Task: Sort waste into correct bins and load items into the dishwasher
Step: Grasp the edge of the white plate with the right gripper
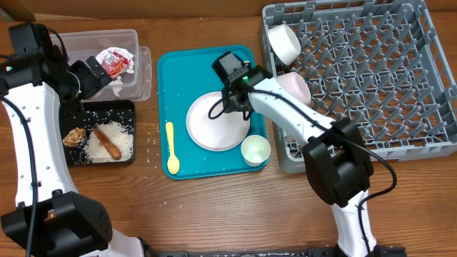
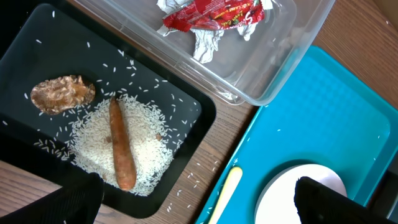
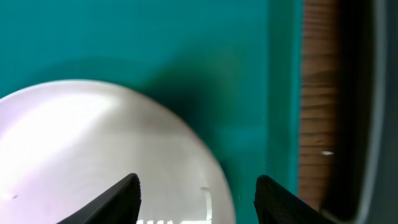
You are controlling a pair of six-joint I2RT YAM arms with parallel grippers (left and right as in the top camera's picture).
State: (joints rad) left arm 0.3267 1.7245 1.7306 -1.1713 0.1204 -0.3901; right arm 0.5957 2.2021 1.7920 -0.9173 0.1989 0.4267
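The clear tub (image 1: 137,44) holds crumpled white paper with a red wrapper (image 1: 114,63), which also shows in the left wrist view (image 2: 211,15). The black tray (image 1: 107,108) holds the sausage (image 1: 107,141), the brown lump (image 1: 74,135) and rice (image 1: 123,146). The white plate (image 1: 214,125), small cup (image 1: 255,150) and yellow spoon (image 1: 171,148) lie on the teal tray (image 1: 178,71). A white bowl and a pale pink bowl stand in the grey rack (image 1: 364,71). My left gripper (image 1: 98,75) is open and empty over the tub's near edge. My right gripper (image 3: 199,199) is open, straddling the plate's (image 3: 93,149) rim.
Loose rice grains lie on the wooden table (image 2: 205,165) between the black tray (image 2: 186,99) and the teal tray (image 2: 323,112). The rack's wall (image 3: 379,93) stands close to the right of the teal tray. The spoon (image 2: 225,193) lies along the teal tray's left edge.
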